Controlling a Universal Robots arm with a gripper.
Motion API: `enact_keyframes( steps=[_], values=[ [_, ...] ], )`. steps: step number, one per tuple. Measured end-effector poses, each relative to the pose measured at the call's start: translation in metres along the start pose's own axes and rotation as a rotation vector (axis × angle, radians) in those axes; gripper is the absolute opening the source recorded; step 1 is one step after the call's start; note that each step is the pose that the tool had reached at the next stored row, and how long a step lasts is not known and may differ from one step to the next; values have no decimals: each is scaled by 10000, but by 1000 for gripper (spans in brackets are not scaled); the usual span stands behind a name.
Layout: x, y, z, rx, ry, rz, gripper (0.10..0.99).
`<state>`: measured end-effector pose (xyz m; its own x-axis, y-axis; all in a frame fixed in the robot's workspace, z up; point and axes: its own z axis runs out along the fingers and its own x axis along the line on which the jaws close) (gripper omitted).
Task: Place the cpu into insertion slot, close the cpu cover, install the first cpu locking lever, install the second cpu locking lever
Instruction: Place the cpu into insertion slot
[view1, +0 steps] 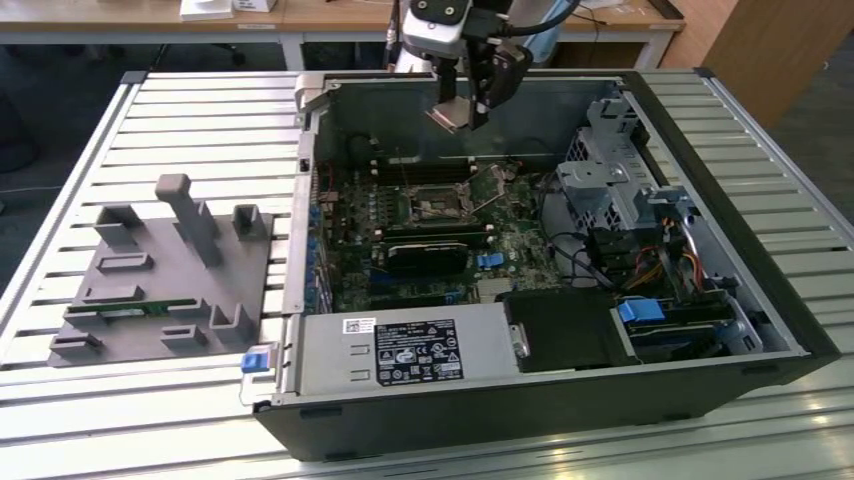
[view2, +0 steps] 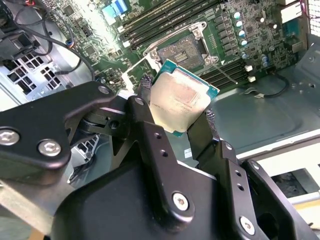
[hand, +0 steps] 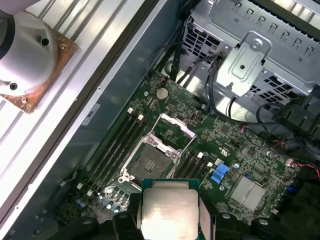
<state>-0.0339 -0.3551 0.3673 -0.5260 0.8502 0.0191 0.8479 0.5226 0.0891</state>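
Observation:
My gripper hangs over the back wall of the open computer case, shut on the cpu. In both wrist views the cpu is a pale tan-silver square with a green rim, clamped by its edges between the black fingers. The insertion slot lies uncovered on the green board, well below the chip. The cpu cover, a thin silvery frame, stands tilted up at one side of the slot.
Long black memory slots flank the socket. A metal drive cage with cables fills the case on the exterior view's right, and a labelled power supply sits at the front. A grey fixture lies on the slatted table.

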Motion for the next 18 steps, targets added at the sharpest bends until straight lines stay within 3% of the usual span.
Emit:
enact_keyframes(
  steps=[18],
  values=[
    [0,-1,13,-16,-77,855,541]
  ],
)
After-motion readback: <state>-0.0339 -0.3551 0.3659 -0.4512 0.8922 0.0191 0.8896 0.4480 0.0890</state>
